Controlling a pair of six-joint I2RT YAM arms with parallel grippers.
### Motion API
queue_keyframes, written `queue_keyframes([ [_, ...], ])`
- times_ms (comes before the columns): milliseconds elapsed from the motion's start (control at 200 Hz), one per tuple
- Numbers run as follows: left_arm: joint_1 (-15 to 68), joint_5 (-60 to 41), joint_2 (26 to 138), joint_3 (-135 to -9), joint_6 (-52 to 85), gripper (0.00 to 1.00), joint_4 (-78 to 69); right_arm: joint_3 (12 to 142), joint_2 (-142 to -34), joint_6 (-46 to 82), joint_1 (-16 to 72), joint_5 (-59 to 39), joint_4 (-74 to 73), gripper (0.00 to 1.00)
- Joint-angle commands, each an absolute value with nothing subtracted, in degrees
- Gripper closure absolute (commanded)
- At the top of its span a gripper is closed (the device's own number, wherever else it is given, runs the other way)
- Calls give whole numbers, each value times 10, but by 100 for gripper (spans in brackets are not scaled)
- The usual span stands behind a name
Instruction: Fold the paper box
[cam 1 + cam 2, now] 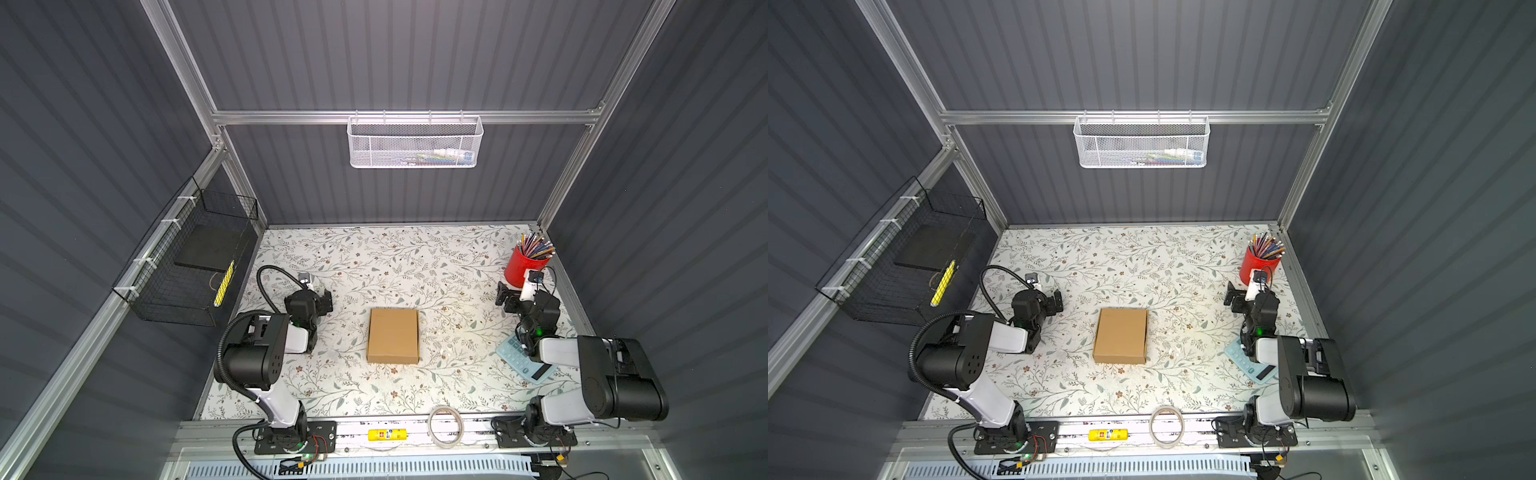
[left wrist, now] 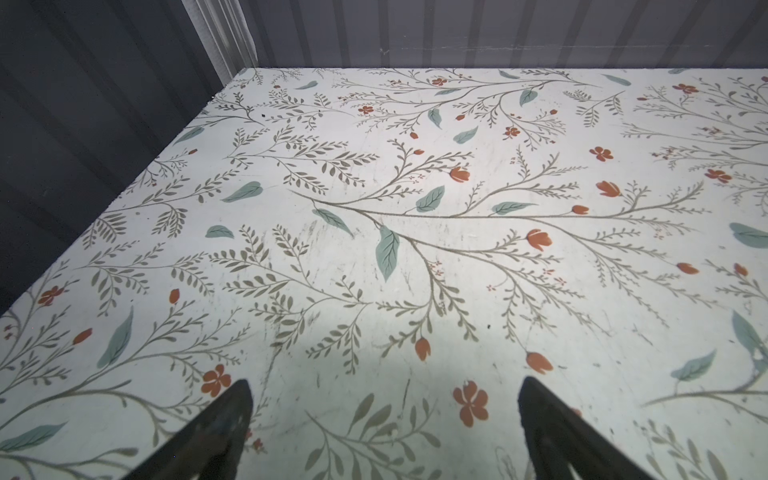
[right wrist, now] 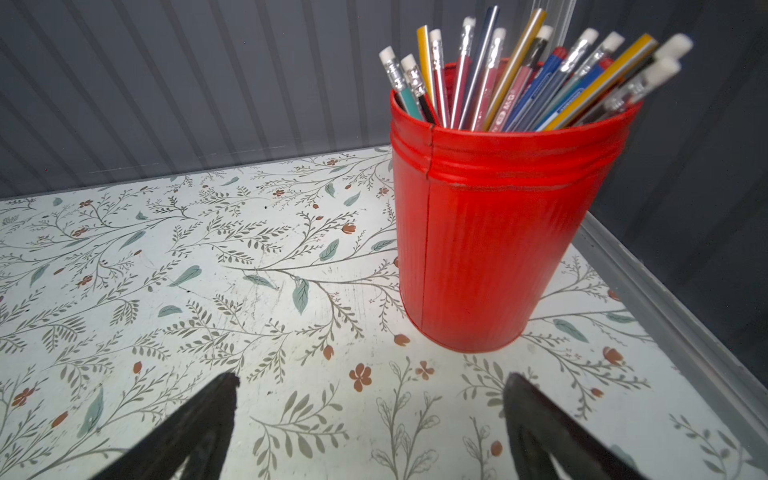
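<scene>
Both empty and agape: left gripper [image 2: 385, 382] and right gripper [image 3: 372, 376] by the table's [image 1: 415, 257] side edges, cardboard mailer box [image 1: 393, 336] seemingly closed mid-table.

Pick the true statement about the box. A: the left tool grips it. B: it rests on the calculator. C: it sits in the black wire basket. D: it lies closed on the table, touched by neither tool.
D: the box lies shut on the table, while the left tool and right tool stand open, apart from it.
</scene>
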State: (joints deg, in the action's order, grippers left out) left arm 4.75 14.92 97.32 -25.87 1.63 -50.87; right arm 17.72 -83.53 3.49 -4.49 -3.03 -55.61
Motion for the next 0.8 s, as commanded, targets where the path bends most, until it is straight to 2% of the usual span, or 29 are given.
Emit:
queue_keyframes([
  [0,42,144,983,-266,4,0,-526,191,-838,23,-41,-42,-552,1],
  [590,42,145,983,-266,4,0,-526,185,-834,27,-46,-49,-558,1],
  [640,42,145,983,-266,4,0,-527,155,-825,18,-47,-69,-596,1],
  [750,42,145,983,-266,4,0,-526,39,-855,32,-47,-25,-840,1],
  [795,42,145,983,-267,4,0,-527,51,-839,34,-47,-21,-808,1],
])
